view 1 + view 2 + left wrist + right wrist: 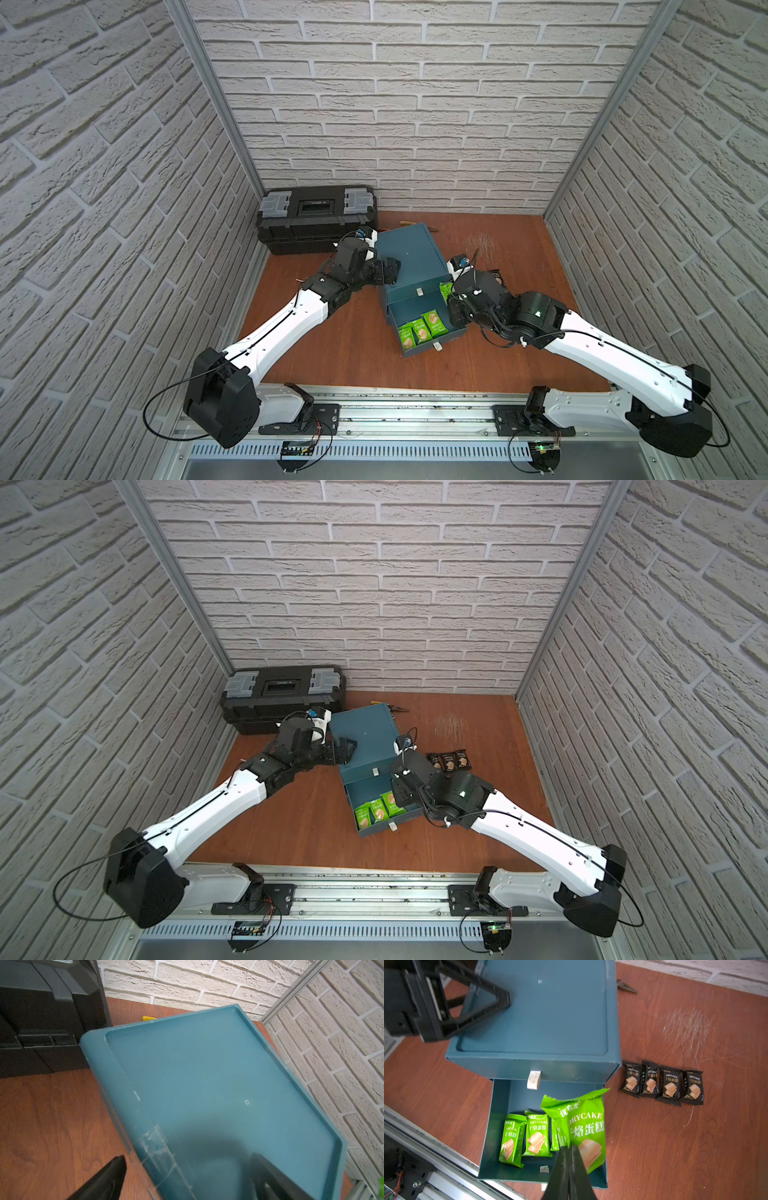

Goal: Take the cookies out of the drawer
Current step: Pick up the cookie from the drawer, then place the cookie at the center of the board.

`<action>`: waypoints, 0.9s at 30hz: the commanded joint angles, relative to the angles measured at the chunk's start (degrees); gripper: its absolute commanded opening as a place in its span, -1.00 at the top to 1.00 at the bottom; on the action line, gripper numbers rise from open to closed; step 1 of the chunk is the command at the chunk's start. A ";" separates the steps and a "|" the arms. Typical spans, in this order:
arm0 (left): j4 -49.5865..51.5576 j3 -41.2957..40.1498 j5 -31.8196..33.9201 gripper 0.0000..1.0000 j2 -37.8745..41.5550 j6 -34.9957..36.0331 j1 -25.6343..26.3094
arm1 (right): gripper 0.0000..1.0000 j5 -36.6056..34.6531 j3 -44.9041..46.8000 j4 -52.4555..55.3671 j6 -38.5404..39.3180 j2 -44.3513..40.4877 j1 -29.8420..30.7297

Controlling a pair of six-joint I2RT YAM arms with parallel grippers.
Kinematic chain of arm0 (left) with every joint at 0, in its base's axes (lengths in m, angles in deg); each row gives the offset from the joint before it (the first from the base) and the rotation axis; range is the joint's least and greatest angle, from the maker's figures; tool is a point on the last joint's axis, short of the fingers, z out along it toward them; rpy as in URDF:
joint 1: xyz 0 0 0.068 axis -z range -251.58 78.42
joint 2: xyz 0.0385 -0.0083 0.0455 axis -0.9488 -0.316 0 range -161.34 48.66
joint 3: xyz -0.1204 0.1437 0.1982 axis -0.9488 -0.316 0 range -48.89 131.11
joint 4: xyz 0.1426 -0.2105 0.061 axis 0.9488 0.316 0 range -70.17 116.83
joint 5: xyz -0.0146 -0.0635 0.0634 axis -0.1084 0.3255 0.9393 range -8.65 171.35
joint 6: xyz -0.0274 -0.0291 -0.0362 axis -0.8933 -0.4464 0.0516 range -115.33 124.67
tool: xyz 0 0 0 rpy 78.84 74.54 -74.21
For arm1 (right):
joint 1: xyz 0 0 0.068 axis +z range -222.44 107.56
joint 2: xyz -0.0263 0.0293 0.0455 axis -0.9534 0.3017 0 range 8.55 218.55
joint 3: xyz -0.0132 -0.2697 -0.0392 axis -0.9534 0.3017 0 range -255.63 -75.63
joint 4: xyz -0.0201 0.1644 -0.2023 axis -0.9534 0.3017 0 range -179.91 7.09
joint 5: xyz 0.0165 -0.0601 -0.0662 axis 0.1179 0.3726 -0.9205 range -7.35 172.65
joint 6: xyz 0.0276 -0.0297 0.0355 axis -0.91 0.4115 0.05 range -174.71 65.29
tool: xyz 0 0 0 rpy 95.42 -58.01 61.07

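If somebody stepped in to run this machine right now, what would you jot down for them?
Right pincer: shut on a green cookie packet, lifted above the open drawer.
Left pincer: open, straddling the blue cabinet's top edge.
Done: four black packets lie in a row on the table.
Left: set this packet down, then remove the three green packets lying in the drawer.

A staged robot test cell, dressed as a workshop. Brick-pattern panels (415,104) in aluminium frames wall three sides around a wood-grain tabletop (332,353). Two arms bolt to a metal rail (415,415) along the bottom edge. A black toolbox (318,216) sits at centre left, against the back panel.
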 commanded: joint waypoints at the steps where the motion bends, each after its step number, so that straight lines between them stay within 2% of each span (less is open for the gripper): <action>1: -1.47 0.51 0.09 -0.97 -0.29 0.67 -0.17 | 0.95 -3.22 -2.33 2.82 2.24 -1.89 -2.74; 5: -1.11 0.94 0.12 -0.97 -0.42 0.75 -0.15 | 0.95 -1.89 0.05 3.78 5.05 -4.07 -9.79; 10: -0.28 1.46 0.37 -0.97 -0.47 0.98 -0.10 | 0.95 7.66 9.96 -3.24 7.78 -4.45 -22.64; 12: 0.61 1.87 0.64 -0.97 -0.47 1.20 -0.08 | 0.95 10.77 14.24 -6.60 7.72 -3.16 -27.17; 18: 2.03 2.40 1.26 -0.97 -0.21 1.61 -0.07 | 0.95 11.39 22.83 -14.71 10.03 3.72 -37.97; 24: 2.49 3.06 1.25 -0.97 -0.57 1.66 0.06 | 0.95 7.43 22.05 -15.79 14.38 13.08 -41.50; 27: 2.79 3.16 1.17 -0.97 -0.55 1.69 0.09 | 0.95 8.05 21.45 -18.33 15.55 17.34 -42.70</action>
